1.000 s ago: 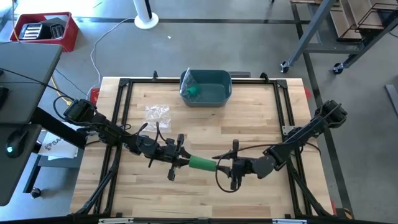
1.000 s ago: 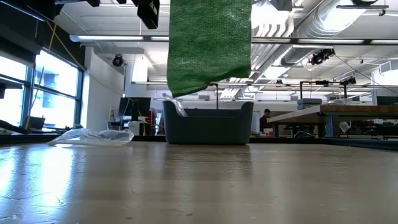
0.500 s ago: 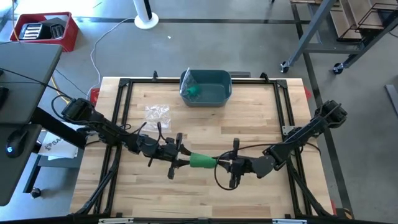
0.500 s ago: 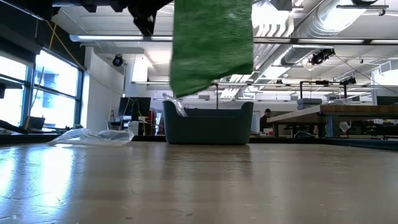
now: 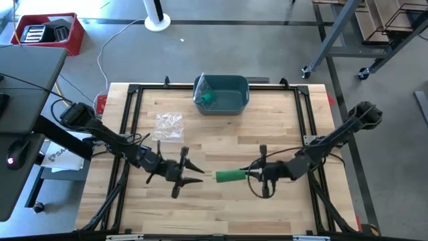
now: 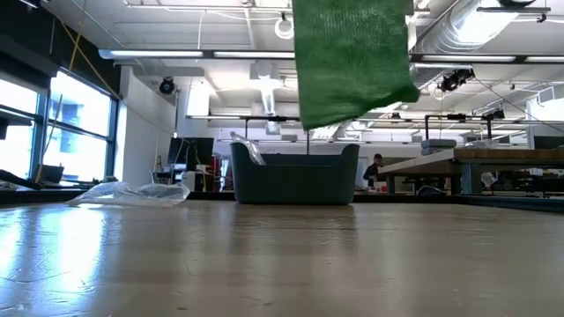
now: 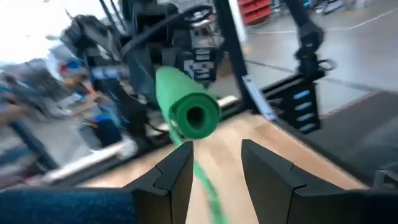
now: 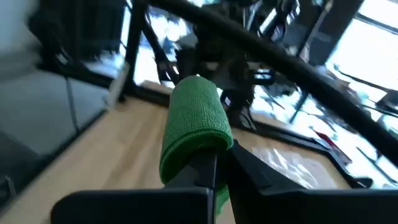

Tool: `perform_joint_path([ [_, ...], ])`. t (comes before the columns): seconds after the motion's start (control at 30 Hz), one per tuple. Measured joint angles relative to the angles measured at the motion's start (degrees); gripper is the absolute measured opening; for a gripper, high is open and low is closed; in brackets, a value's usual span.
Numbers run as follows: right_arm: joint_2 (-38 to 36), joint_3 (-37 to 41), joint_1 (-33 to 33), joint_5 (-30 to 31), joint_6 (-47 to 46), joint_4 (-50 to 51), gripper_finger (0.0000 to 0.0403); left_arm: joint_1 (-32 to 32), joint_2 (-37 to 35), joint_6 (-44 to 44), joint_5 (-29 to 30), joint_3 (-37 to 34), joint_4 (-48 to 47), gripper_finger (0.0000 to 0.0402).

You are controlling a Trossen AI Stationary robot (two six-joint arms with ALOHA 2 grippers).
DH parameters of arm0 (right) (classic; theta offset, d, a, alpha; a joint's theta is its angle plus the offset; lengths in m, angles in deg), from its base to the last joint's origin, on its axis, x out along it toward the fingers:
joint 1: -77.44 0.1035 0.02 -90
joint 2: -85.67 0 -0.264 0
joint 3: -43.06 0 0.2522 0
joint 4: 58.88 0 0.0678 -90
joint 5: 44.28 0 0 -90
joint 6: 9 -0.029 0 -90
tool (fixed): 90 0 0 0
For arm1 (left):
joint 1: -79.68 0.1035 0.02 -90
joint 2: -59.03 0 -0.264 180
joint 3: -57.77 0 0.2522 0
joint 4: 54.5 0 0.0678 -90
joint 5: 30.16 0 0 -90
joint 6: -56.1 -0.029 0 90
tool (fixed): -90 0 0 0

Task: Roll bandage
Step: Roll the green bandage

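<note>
The right gripper [image 5: 251, 175] has its fingers pinched tight on one end of the green bandage [image 5: 229, 176], a rolled tube held level above the table [image 5: 221, 134] near its front middle, a loose flap hanging below it in the low view. The left gripper [image 5: 198, 175] stands with fingers spread, holding nothing, just beside the roll's free end. Farther back sit a bin [image 5: 222, 94] and a plastic bag [image 5: 168, 125].
</note>
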Motion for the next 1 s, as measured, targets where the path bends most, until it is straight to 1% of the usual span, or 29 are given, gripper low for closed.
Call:
perform_joint_path([
  [0.1, -1.2, 4.5, -2.4, -7.0, 0.4, -8.5, 0.0008, -0.9, 0.1, -4.6, 3.7, 0.0, 2.8, 0.0141],
  [0.17, -1.2, 6.4, -3.8, -10.9, 0.4, -13.2, 0.0008, -0.9, 0.0, -5.6, 4.5, 0.0, 5.3, 0.0147],
  [0.23, -1.0, 7.2, -5.2, -13.2, -0.1, -15.0, 0.0008, -0.7, 0.0, -6.0, 4.3, 0.0, 7.7, 0.0156],
  [0.3, -1.0, 7.4, -6.3, -14.0, -1.0, -15.0, 0.0008, -0.3, 0.0, -6.1, 3.8, 0.2, 8.9, 0.0166],
  [0.37, -1.0, 7.4, -6.8, -14.8, -1.1, -15.1, 0.0008, -0.1, 0.1, -6.1, 3.7, 1.0, 8.1, 0.0178],
  [0.47, -1.0, 7.3, -7.4, -15.2, -1.0, -15.1, 0.0008, 0.3, 0.6, -6.2, 3.1, 3.3, 6.0, 0.0192],
  [0.6, -1.0, 7.2, -7.7, -15.2, -1.1, -15.1, 0.0008, 0.7, 2.5, -7.5, 2.2, 6.7, 0.9, 0.0208],
  [0.67, -1.0, 7.2, -7.7, -15.2, -1.1, -15.2, 0.0008, 0.7, 3.6, -8.9, 2.5, 8.0, -1.4, 0.0212],
  [0.87, -1.0, 7.2, -7.7, -15.2, -1.2, -15.2, 0.0008, 0.7, 5.3, -9.1, 5.6, 10.2, -1.5, 0.0214],
  [1.0, -1.0, 7.2, -7.7, -15.1, -1.6, -15.3, 0.0008, 1.1, 5.4, -6.4, 6.1, 10.5, -1.6, 0.0214],
])
